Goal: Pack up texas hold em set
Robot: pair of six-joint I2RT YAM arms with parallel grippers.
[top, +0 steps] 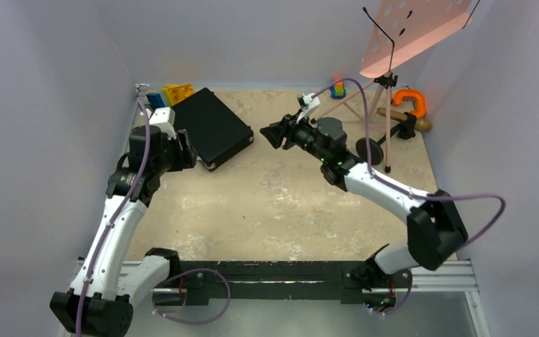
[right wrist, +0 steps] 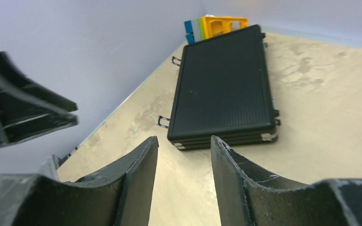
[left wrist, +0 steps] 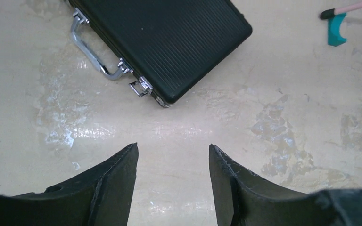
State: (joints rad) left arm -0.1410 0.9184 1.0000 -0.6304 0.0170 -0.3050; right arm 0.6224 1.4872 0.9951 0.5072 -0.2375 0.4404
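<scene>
Top external, near edge: both arm bases bolted there. Left arm [top: 116, 217] reaches up the left edge of the surface [top: 274, 203]; right arm [top: 386, 189] reaches in from the right toward the middle.

Left jaws: released, grasping nothing, only bare surface between them in my left wrist view. The briefcase [left wrist: 169, 37] lies just beyond them, not touching, its silver handle [left wrist: 87, 49] and latch [left wrist: 141, 87] facing them.

Right jaws: parted, nothing held, aimed at the briefcase's end from well apart.

Briefcase lies shut and flat, angled, toward the far left corner. Toy blocks [top: 172, 93] sit just behind it in that corner. A pink music stand [top: 414, 31] stands at the far right corner.
</scene>
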